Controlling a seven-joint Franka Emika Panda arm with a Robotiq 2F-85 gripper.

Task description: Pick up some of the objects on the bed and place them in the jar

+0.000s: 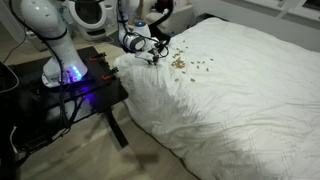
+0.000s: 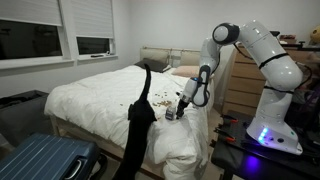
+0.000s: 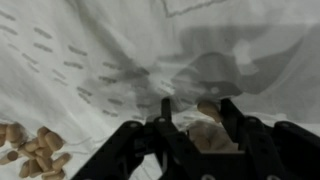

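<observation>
One gripper point(image 1: 154, 57) hangs low over the one bed point(image 1: 250, 100), at the edge of the objects point(image 1: 185, 65), a loose scatter of tan bits too small and too many to count in both exterior views. In the wrist view about a dozen lie heaped at lower left, and one more tan bit sits between the two dark fingers point(image 3: 232, 120), which stand apart; whether they pinch it I cannot tell. One black cat point(image 2: 140, 130) stands before the bed

Matt cloth bed point(image 1: 240, 100), glossy plastic arm point(image 2: 275, 55), matt tool point(image 3: 196, 112)
</observation>
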